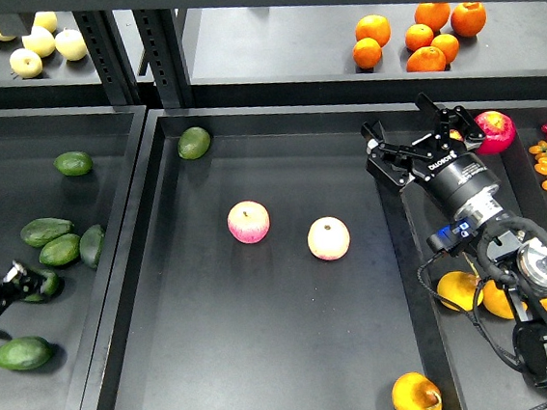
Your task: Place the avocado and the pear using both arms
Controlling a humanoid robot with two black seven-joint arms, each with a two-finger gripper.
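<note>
Just past left gripper (17,276), touching: avocado (47,283), dark; jaws too dim to tell. Right gripper (414,131) spread, empty; pear (416,397) well behind it, toward robot.

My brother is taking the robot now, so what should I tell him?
Left claw: low over the left tray, too dark to tell open or shut.
Right claw: open, empty, above the middle tray's right wall.
Avocado: lying in the left tray, not held.
Pear: middle tray's near right corner, not held.
To do: grab and place the avocado.
</note>
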